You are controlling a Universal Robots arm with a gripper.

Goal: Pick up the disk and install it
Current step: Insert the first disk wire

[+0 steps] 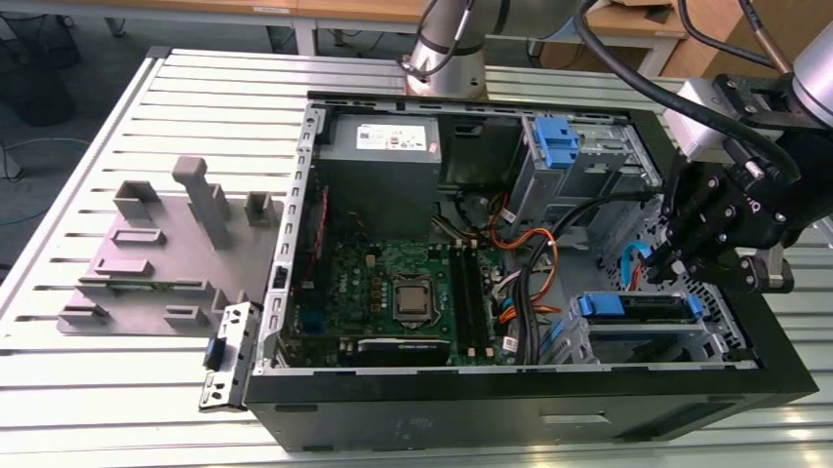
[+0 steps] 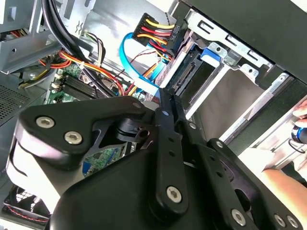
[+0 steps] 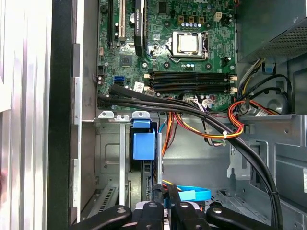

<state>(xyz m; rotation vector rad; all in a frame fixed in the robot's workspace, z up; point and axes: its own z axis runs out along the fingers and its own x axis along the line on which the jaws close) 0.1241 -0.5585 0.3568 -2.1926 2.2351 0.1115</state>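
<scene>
The disk (image 1: 634, 306) sits in the drive cage at the case's corner on the exterior view's right, with its blue caddy (image 3: 144, 144) framing it. In the second wrist view the disk (image 2: 184, 72) stands on edge in the metal cage, its connector end bare. My gripper (image 1: 661, 271) hangs just above that cage, inside the case. Its two black fingers (image 3: 158, 197) are nearly together, with their tips at the disk's end, and the end of a blue cable shows between them. In the second wrist view the gripper (image 2: 166, 98) points at the disk's connector edge.
Black and coloured cables (image 3: 201, 112) run between the motherboard (image 1: 390, 292) and the cage. A power-supply box (image 1: 384, 136) and a bare blue bracket (image 1: 553, 143) sit at the case's far side. A grey fixture (image 1: 156, 255) lies on the exterior view's left. A person's hand (image 2: 288, 179) is beside the case.
</scene>
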